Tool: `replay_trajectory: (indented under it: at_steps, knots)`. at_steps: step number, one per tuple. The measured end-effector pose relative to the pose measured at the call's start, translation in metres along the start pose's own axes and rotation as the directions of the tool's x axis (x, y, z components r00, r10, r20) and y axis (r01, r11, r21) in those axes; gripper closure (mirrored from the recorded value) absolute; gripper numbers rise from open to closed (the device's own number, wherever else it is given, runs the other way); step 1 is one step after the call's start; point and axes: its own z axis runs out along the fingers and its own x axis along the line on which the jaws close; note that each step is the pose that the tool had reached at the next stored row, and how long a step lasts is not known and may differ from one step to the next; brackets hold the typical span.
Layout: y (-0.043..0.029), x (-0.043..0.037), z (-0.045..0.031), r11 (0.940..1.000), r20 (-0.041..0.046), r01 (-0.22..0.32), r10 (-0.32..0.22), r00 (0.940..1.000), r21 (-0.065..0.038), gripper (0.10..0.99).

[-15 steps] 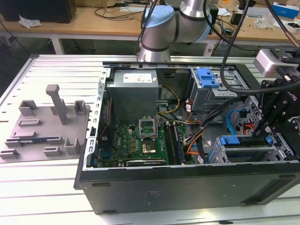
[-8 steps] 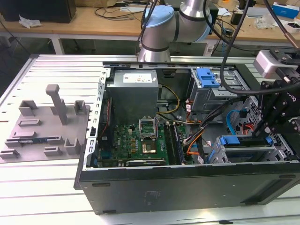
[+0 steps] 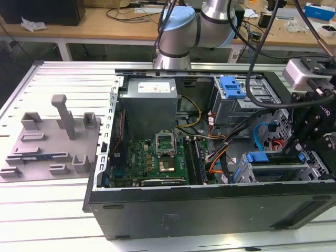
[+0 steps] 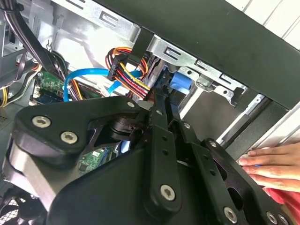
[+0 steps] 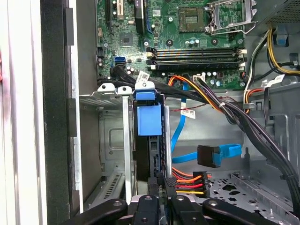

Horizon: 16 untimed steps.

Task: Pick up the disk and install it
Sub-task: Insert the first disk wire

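A big black computer case [image 3: 210, 210] lies open on a metal table [image 3: 52, 210], with a green board [image 3: 157, 157] and a grey power box [image 3: 149, 100] inside. Red, yellow and orange wires [image 5: 187, 180] and a flat blue cable [image 5: 225, 152] run near a grey metal cage [image 5: 110, 140]. A grey holder with pegs [image 3: 50, 142] sits on the table at the exterior view's left, well apart from the case.
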Motion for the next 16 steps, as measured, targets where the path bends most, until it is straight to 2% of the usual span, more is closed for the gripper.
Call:
replay_trajectory:
  at_steps: [8, 9, 10, 12, 13, 14, 16]
  knots:
    - [-0.0002, 0.0003, 0.0053, 1.0, -0.0003, 0.0, 0.0, 1.0, -0.004, 0.918]
    - [-0.0002, 0.0003, 0.0061, 1.0, 0.0011, 0.0, 0.0, 1.0, -0.004, 0.91]
    - [-0.0002, 0.0003, 0.0057, 1.0, 0.0003, 0.0, 0.0, 1.0, -0.004, 0.851]
    - [-0.0001, 0.0002, 0.003, 1.0, -0.0027, 0.0, 0.0, 1.0, -0.004, 0.851]
    - [0.0001, -0.0001, 0.0005, 1.0, -0.0043, 0.0, 0.0, 1.0, -0.003, 0.784]
    - [0.0001, -0.0007, -0.0017, 1.0, -0.0063, 0.0, 0.0, 1.0, -0.003, 0.784]
    - [0.0005, -0.0038, -0.0102, 1.0, -0.0107, 0.0, 0.0, 0.9999, -0.003, 0.784]
